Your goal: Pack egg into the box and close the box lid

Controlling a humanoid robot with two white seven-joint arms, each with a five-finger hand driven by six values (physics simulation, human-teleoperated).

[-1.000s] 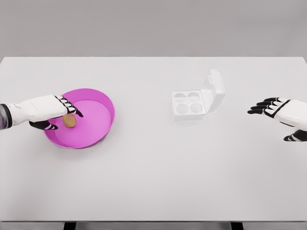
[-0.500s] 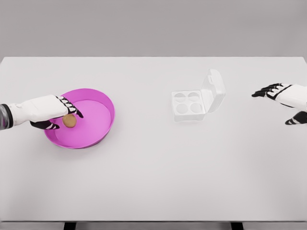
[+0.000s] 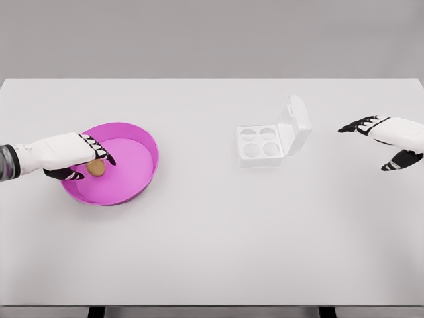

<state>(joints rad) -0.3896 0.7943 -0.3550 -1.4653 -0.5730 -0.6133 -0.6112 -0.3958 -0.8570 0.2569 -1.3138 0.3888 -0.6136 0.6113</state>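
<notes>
At nine o'clock on the white table [image 3: 212, 238], inside the pink bowl [image 3: 132, 173], sits the egg [image 3: 97, 167]: small, round and tan-brown, resting on the bowl's floor near its left wall. The left hand [image 3: 66, 154] reaches over the bowl's rim with its fingers curled down around the egg, thumb below it, though whether they grip it firmly is not clear. Toward two o'clock from the bowl, well apart, stands the white box [image 3: 262, 144], its four round cups bare and its lid [image 3: 295, 124] tipped up on the right side. At three o'clock the right hand [image 3: 384, 134] hovers with fingers spread, holding nothing. Compared with a second ago, it is higher and slightly farther left, while egg and left hand have hardly shifted.
</notes>
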